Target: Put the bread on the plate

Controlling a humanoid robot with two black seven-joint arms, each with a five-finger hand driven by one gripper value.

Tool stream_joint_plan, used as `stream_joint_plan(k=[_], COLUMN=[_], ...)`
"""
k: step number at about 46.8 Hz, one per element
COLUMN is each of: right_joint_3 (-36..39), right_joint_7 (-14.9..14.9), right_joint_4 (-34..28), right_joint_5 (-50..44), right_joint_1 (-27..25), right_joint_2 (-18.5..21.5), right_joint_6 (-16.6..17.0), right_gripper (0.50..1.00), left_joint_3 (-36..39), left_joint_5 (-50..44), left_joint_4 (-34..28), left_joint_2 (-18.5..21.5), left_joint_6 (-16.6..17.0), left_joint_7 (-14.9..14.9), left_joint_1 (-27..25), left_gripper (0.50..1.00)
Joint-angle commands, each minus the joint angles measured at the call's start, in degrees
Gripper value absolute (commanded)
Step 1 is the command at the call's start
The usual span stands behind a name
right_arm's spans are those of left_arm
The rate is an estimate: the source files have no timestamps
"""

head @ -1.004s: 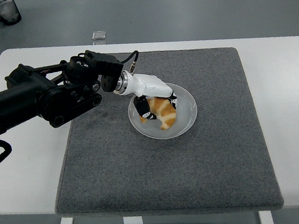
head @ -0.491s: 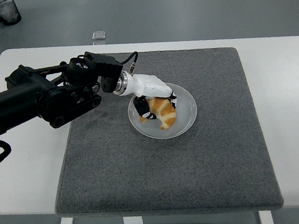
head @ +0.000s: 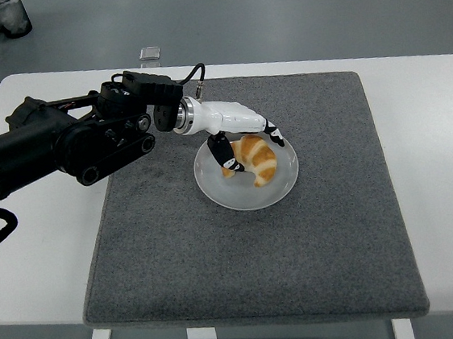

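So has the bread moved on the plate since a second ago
Yes. The bread has shifted to the right and slightly toward the plate's far rim, with the left hand opening around it.

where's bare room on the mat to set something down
Free: the gray mat in front of the plate, and its right side. Crowded: the plate, holding the bread under the left hand, and the mat's left rear under the arm.

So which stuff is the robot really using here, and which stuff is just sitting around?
Using:
- bread
- plate
- left hand, over the bread

Just sitting around:
- grey mat under the plate
- white table
- small clear thing at the far edge
- bin on the floor
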Motion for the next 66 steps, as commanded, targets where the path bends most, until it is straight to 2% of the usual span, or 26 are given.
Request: stream_joint_plan(k=[1, 8, 18, 26, 33, 42, 48, 52, 56, 63, 66], right_joint_3=[0.00, 0.00, 0.00, 0.00, -0.09, -0.09, -0.09, -0.09, -0.09, -0.09, -0.09], right_joint_7=[0.00, 0.00, 0.00, 0.00, 0.00, 0.00, 0.00, 0.00, 0.00, 0.00, 0.00], right_joint_4=[-0.08, 0.00, 0.00, -0.08, -0.08, 0.00, 0.00, 0.00, 0.00, 0.00, 0.00], right_joint_5=[0.00, 0.00, -0.09, -0.09, -0.09, -0.09, -0.09, -0.09, -0.09, -0.09, -0.09], right_joint_1=[0.00, 0.00, 0.00, 0.00, 0.00, 0.00, 0.00, 0.00, 0.00, 0.00, 0.00], right_joint_2=[0.00, 0.00, 0.00, 0.00, 0.00, 0.00, 0.00, 0.00, 0.00, 0.00, 0.00], right_joint_6=[0.00, 0.00, 0.00, 0.00, 0.00, 0.09, 0.18, 0.18, 0.18, 0.09, 0.09], right_gripper=[0.952, 0.952, 0.952, 0.952, 0.952, 0.952, 0.952, 0.952, 0.952, 0.952, 0.952], left_joint_3=[-0.14, -0.22, -1.10, -2.86, -7.51, -7.69, -8.57, -10.41, -14.71, -25.17, -29.39], left_joint_5=[-1.62, -7.94, -27.01, -40.37, -56.44, -83.87, -96.88, -101.99, -104.63, -104.72, -104.46], left_joint_4=[-0.05, -0.13, 0.57, 4.96, 12.25, 23.50, 24.56, 24.56, 24.13, 23.95, 23.95], left_joint_2=[0.00, 0.18, 1.58, 3.60, 3.96, 3.61, 3.96, 4.75, 5.98, 5.89, 5.72], left_joint_6=[-0.01, -0.10, -0.10, -0.27, -0.62, -1.15, -1.15, -1.41, -4.04, -16.25, -20.16], left_joint_7=[-0.01, -0.01, -0.01, 0.08, 0.87, 2.63, 4.65, 5.70, 6.14, 6.50, 6.41], left_joint_1=[-0.31, -1.80, -5.84, -7.25, -6.20, -2.95, 1.17, 4.34, 8.29, 16.73, 19.46], left_gripper=[0.994, 0.994, 0.994, 0.994, 0.994, 0.994, 0.994, 0.994, 0.994, 0.994, 0.994])
